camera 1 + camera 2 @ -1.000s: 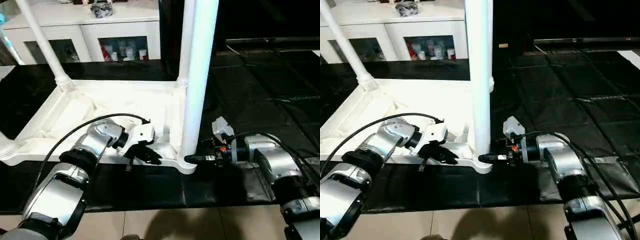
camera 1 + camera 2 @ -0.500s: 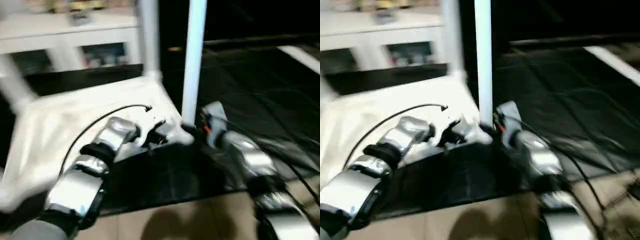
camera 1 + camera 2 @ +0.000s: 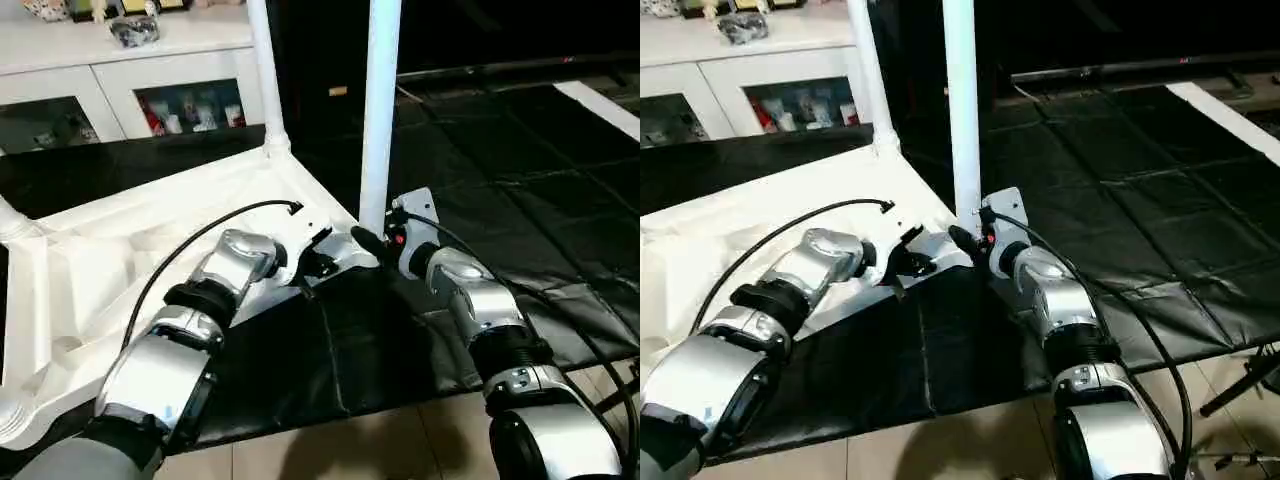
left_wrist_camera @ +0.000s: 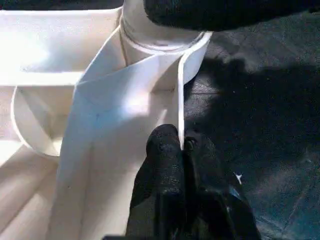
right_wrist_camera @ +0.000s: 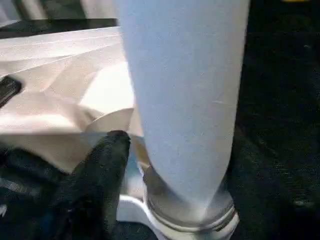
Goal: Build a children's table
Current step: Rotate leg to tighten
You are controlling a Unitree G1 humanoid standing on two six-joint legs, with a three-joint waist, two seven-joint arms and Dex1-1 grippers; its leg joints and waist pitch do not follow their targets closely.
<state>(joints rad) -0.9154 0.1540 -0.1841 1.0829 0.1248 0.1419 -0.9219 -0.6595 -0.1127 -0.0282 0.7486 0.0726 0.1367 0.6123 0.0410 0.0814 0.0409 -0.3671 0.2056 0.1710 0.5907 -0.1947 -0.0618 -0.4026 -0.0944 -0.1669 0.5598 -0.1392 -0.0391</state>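
The children's table lies upside down on a black mat, its ribbed underside point(image 3: 110, 265) facing up. A long white leg point(image 3: 379, 110) stands in the near right corner socket point(image 5: 190, 215), and another leg point(image 3: 262, 75) stands at the far corner. My left gripper point(image 3: 312, 264) is shut on the thin rim point(image 4: 180, 90) just beside that near corner. My right gripper point(image 3: 368, 238) is open at the foot of the near leg. One of its fingers point(image 5: 102, 170) stands beside the leg with a slim gap between them, and the leg hides the other.
A white glass-door cabinet point(image 3: 150, 90) stands behind the table. The black mat point(image 3: 520, 170) stretches to the right, and tiled floor point(image 3: 350, 450) runs along its near edge. A cable point(image 3: 200, 235) arcs over my left wrist. A black stand foot point(image 3: 1250, 385) sits at the lower right.
The camera has swung, so the whole picture shifted. Both grippers stay at the same near corner: the left still pinches the rim, the right is still at the leg's foot.
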